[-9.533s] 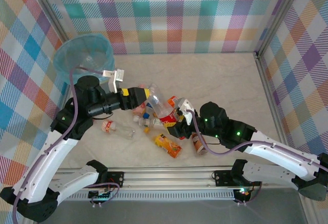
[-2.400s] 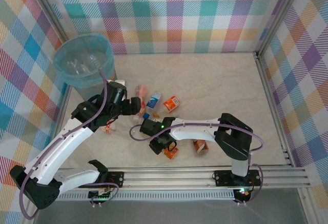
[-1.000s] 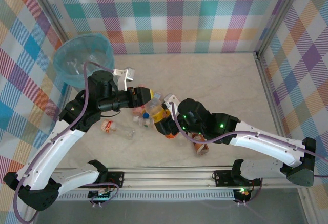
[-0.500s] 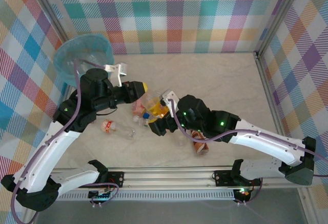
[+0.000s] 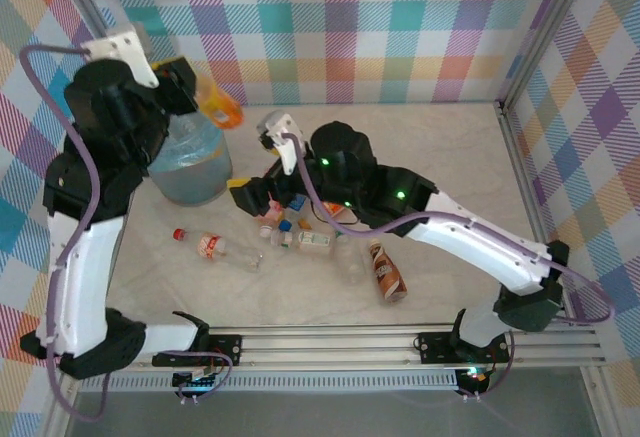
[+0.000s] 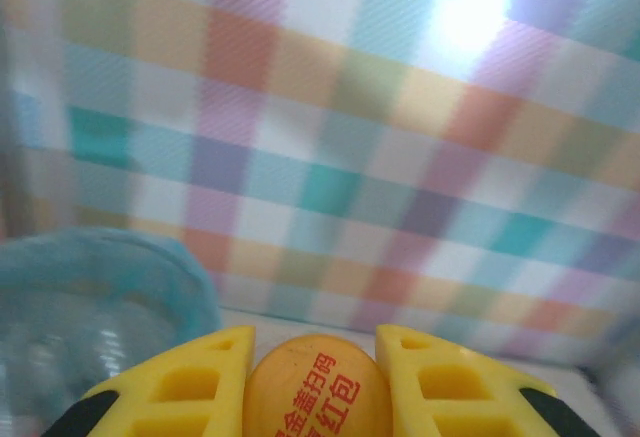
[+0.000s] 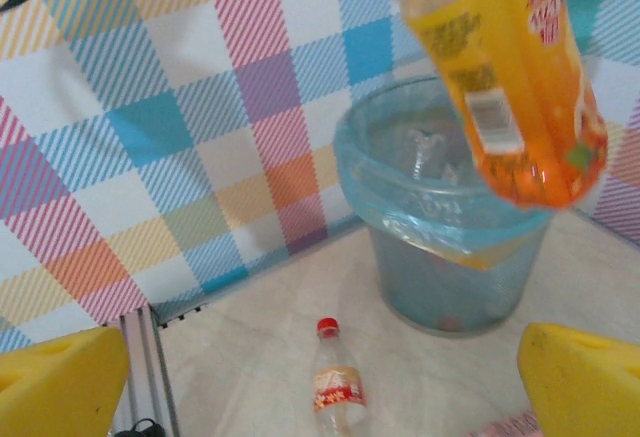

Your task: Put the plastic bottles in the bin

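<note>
The bin (image 7: pixel 440 277) is seen at the far left of the table (image 5: pixel 440 157), upright, with its blue liner folded over the rim. From above, much of its mouth is hidden by the raised left arm.

The left gripper (image 5: pixel 193 85) is held high over the bin's far side, clenched on an orange bottle (image 7: pixel 510 87). In the left wrist view the bottle's cap is pinched between the two yellow fingers (image 6: pixel 170 382). The right gripper (image 5: pixel 248 195) is stretched out to just right of the bin, above the near cluster of bottles (image 5: pixel 295 232). Its fingers are spread wide with nothing between them.

The coming move is judged to be a release, so it turns on where the orange bottle hangs relative to the bin's mouth. In the right wrist view the bottle is seen from the side, long axis close to upright and slightly tilted, rounded end lowest, and drawn across the bin's right rim. In the top view it lies at the far-right edge of the bin. Whether it is fully inside the rim line cannot be told; a small shift to the left and nearer would make the drop safer.

The right wrist view gives the height gap between bottle and rim, and clear bottles already in the liner. The left wrist view gives the grip and part of the bin.

On the table, a red-capped clear bottle (image 5: pixel 213 247) lies near the bin and a brown bottle (image 5: pixel 386 273) farther right.
</note>
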Controlling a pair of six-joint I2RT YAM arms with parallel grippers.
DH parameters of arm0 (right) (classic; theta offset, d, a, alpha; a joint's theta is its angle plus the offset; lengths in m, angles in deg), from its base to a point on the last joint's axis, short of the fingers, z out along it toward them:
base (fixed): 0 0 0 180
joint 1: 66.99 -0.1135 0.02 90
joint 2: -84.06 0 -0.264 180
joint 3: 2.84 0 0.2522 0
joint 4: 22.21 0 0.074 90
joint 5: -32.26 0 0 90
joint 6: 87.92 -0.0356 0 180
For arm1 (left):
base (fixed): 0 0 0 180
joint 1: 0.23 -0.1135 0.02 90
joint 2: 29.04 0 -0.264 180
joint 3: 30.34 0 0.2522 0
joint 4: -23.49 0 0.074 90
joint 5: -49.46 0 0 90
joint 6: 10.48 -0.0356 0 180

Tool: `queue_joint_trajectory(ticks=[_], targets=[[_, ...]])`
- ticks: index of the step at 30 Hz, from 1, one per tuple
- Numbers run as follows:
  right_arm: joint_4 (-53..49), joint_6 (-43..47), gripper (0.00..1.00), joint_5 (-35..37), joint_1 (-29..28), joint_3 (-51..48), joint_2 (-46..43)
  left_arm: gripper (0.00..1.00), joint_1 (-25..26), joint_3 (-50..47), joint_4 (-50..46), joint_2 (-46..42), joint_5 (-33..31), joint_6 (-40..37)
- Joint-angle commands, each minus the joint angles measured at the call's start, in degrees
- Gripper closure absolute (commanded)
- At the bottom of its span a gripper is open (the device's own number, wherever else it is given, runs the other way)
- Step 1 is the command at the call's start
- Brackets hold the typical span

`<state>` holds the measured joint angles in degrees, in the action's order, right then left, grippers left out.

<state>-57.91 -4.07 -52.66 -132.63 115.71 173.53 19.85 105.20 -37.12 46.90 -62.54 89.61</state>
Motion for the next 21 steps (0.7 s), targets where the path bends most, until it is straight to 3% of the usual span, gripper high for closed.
queue_joint_trajectory(ticks=[1,6,12,17,21], targets=[[-0.33,-0.91,0.00,-5.97,-0.27,4.22,3.74,1.00,-6.13,6.85,-2.36,4.41,-4.26,-5.61],[-1.30,-3.93,0.00,-10.00,-0.31,7.38,8.11,1.00,-15.41,12.74,-3.52,10.16,-2.19,-6.08],[-4.59,-6.47,0.05,-15.56,-1.12,14.05,13.88,1.00,-24.71,12.13,-6.79,13.91,1.68,-4.43],[-5.22,-6.27,0.05,-16.91,-2.41,14.96,16.12,1.00,-29.52,3.47,-5.82,13.35,8.29,-2.67],[-5.73,-6.48,0.06,-17.49,-2.96,14.65,16.97,1.00,-30.36,-6.67,-1.01,10.87,12.22,-2.18]])
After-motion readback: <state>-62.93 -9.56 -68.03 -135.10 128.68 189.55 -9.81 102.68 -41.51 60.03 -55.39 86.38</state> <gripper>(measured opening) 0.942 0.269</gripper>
